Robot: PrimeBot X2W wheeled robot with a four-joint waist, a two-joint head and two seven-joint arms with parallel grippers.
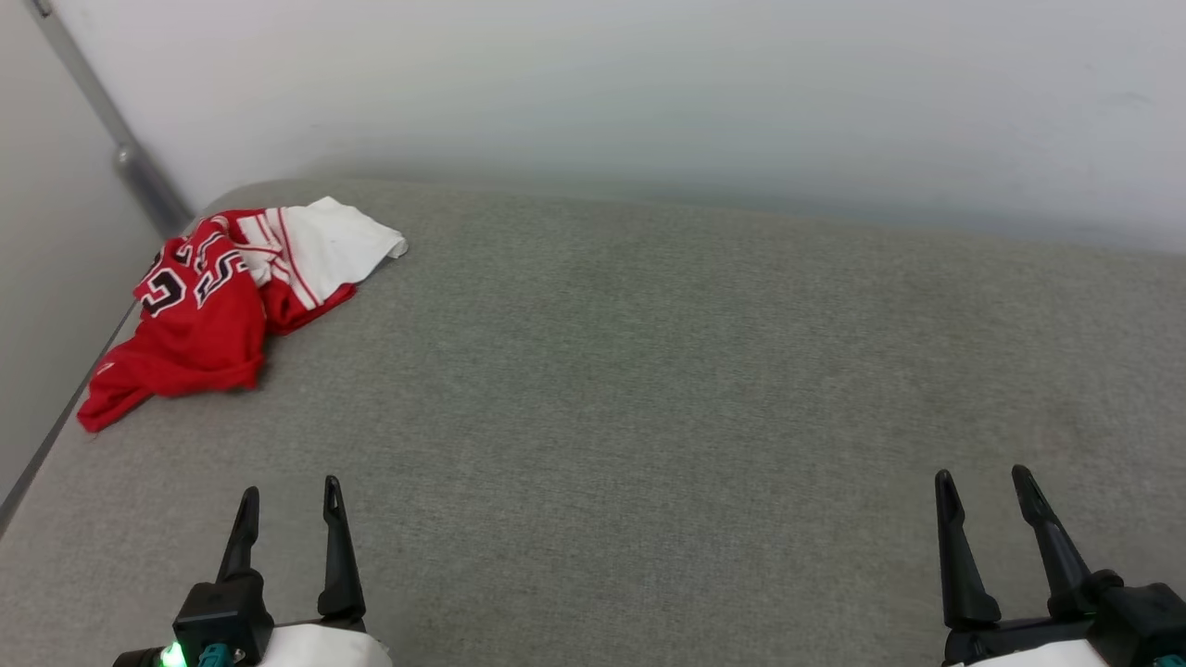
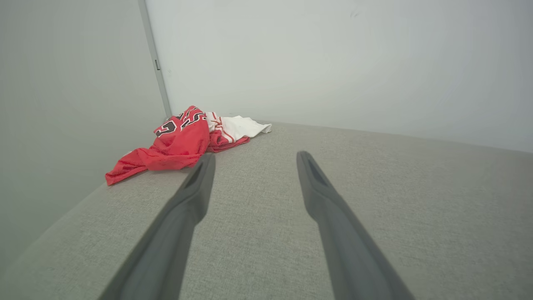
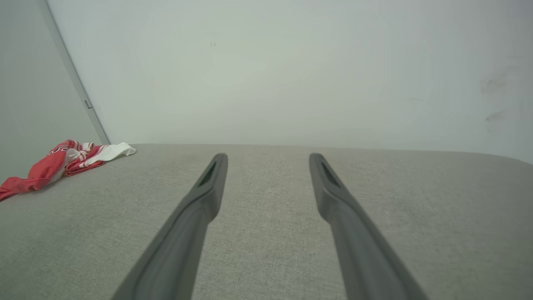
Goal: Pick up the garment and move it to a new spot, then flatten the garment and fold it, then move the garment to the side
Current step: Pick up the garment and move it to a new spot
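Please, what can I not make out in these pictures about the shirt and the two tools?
Lettering on the garment: head view, crumpled folds hide most of it, unreadable.
A second sleeve: buried in the heap, every view.
Part of the garment's near edge: left wrist view, a finger of the left tool covers it.
Wrist of the right tool: head view, cut off by the bottom edge.

— What is lying ahead of the left gripper point(image 2: 255, 155)?
— The garment point(image 2: 179, 143) is lying crumpled at the far left corner of the grey surface point(image 2: 374, 187), its white sleeve trailing right.
— And the fingers?
— They are standing spread apart, gripping nothing.
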